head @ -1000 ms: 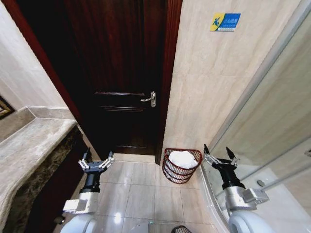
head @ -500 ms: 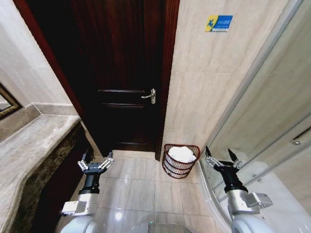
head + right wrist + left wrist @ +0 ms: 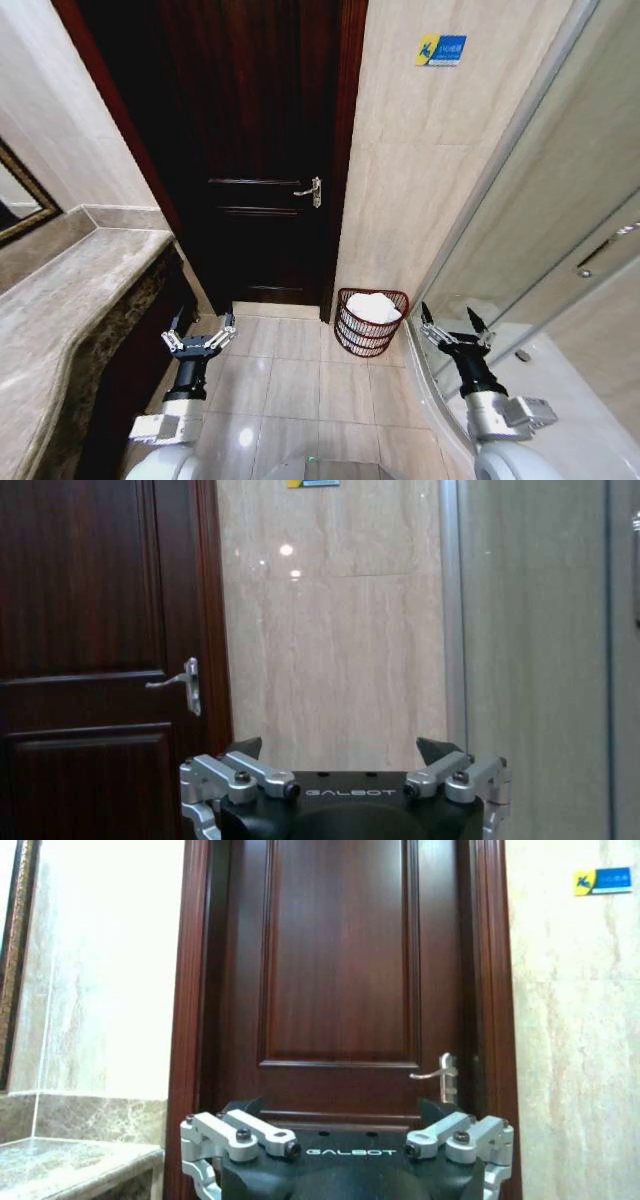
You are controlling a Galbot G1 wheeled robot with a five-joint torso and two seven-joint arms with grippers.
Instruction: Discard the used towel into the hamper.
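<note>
well, both my left hand (image 3: 199, 336) and right hand (image 3: 453, 330) hang spread wide, empty; the towel (image 3: 373, 307) lies in the hamper (image 3: 371, 322) (by the door (image 3: 262, 150)). driving closer might knock it over.

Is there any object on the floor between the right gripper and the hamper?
Nothing visible. The hamper stands against the wall beside the door, a white towel already in it. The open, empty right gripper is held beside it; only bare floor tiles lie between.

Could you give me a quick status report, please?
Left hand open, empty. Right hand open, empty. White towel already in hamper beside the door. Tiled floor between unobstructed.
</note>
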